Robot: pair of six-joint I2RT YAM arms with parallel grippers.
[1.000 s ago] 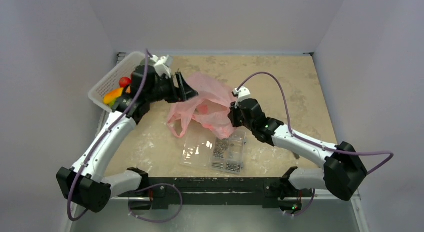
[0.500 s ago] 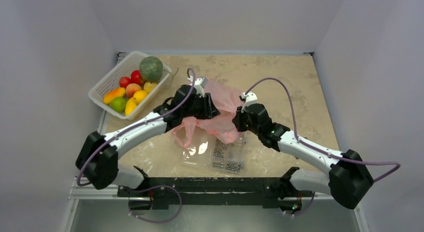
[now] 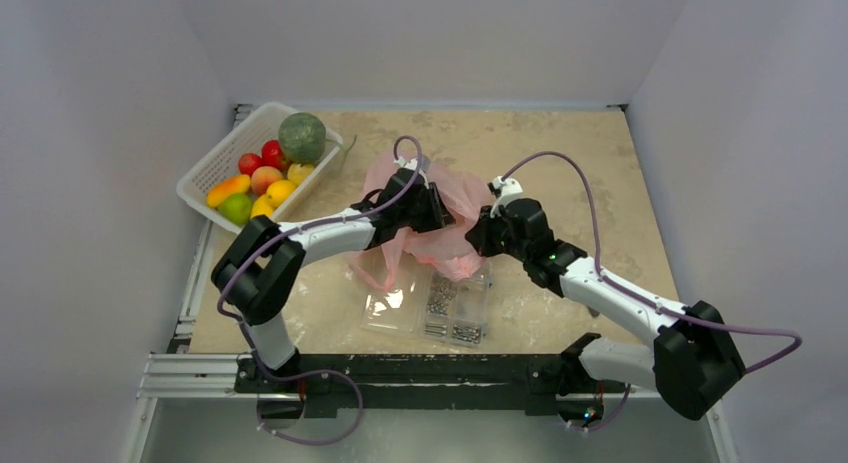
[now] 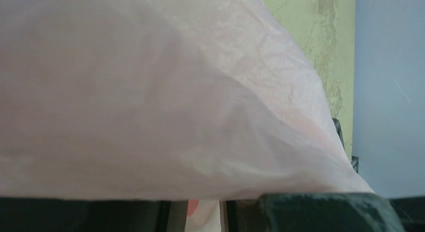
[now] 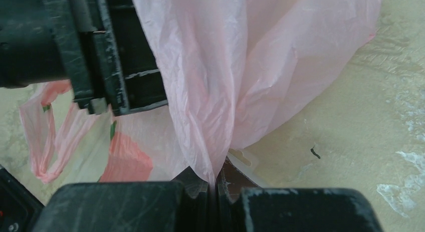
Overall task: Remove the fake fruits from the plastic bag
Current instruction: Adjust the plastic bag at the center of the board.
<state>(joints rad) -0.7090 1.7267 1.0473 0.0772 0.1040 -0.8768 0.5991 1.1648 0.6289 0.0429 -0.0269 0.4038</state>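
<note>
Jaws of the right gripper (image 5: 215, 184) stay pinched on the plastic bag (image 5: 280, 66), stretched lengthwise away from them; left gripper (image 3: 436, 206) has arrived alongside, its jaws unreadable.

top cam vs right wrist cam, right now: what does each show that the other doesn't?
Top only: the white basket holding the melon and small fruits, the screw case, and both whole arms.
Right wrist only: the right end effector seen close up, pinched shut on a fold of the pink bag.
Both: the bag, the left end effector at the bag, and the mottled table.
</note>
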